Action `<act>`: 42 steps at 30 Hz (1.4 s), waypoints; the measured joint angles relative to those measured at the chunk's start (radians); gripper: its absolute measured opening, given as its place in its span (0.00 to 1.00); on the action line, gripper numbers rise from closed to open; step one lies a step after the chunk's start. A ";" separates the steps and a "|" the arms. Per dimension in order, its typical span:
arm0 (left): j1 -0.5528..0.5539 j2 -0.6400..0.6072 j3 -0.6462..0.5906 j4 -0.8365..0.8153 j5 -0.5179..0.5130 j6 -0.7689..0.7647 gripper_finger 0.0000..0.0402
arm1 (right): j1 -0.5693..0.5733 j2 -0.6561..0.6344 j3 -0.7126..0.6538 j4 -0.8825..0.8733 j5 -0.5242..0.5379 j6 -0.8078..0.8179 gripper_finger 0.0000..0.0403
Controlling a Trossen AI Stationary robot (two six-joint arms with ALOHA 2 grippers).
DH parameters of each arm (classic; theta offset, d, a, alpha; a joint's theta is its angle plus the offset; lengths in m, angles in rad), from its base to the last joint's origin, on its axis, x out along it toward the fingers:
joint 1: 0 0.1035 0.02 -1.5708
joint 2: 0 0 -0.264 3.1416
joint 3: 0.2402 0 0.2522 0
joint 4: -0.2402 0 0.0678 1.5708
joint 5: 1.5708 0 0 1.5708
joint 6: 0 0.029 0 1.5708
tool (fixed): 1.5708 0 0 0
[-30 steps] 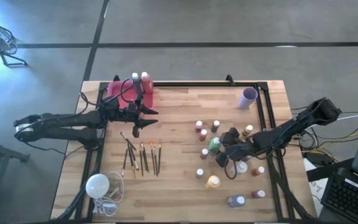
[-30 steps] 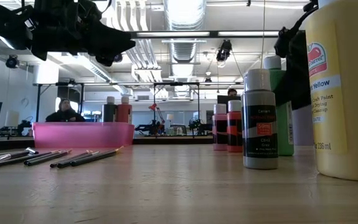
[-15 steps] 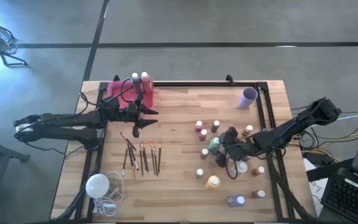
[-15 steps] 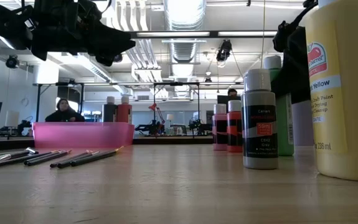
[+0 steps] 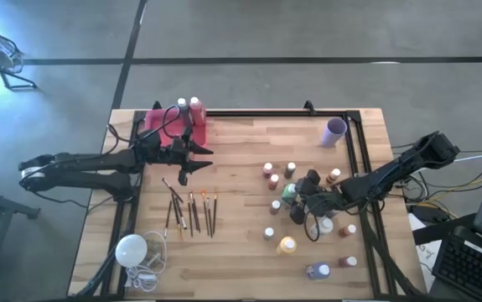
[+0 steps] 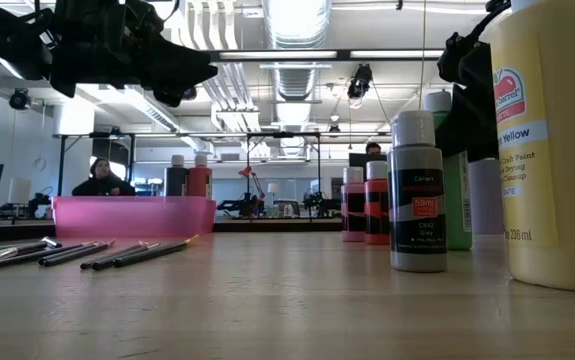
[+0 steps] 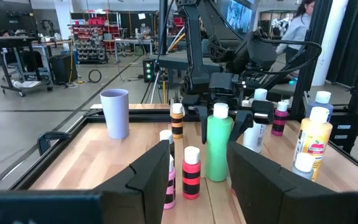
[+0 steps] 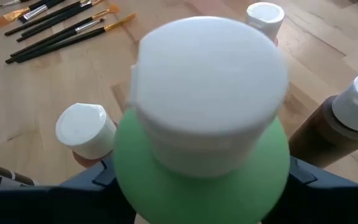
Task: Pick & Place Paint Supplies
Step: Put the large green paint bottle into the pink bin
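**Green bottle framed by the right arm, its base in sight**

The green bottle (image 7: 219, 149) stands upright on the wooden counter (image 5: 241, 151) among the cluster of small white-capped bottles on the right side. The right end effector (image 7: 220, 124) is set around it. Whether it is clenched on the bottle or only flanking it, I cannot tell. From the right wrist, the broad, smooth white cap fills most of the picture and hides the body below the rounded green shoulder. In the low view, a grey-labelled bottle (image 6: 418, 195) and the dark arm cover much of the green one. A large yellow bottle (image 6: 552, 140) is cut off by the picture's edge.

The left end effector (image 5: 185, 172) hovers over the counter's left half, released, with nothing between its dark angular fingers (image 7: 157, 171). It sits above the thin paintbrushes (image 5: 192, 211), which lie roughly parallel on the plank surface, their bristle tips orange.

A translucent pink tray (image 5: 152, 126) sits at the far left corner with two capped bottles (image 5: 188, 105) at its edge. A pale purple cup (image 5: 335, 131) stands near the far right corner. A round white bulb (image 5: 131, 249) with a coiled cord lies at the near left.
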 joint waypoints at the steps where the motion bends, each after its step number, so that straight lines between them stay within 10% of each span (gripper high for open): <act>1: 0.000 0.000 0.000 0.000 0.000 0.000 0.42 | 0.000 0.000 0.000 0.000 0.000 0.000 0.55; 21: 0.000 0.000 0.000 0.000 0.000 0.000 0.42 | 0.000 -0.002 0.022 -0.020 -0.023 -0.043 0.50; 42: 0.000 0.000 0.000 -0.001 0.000 0.000 0.42 | -0.011 -0.032 0.373 -0.356 -0.020 -0.294 0.51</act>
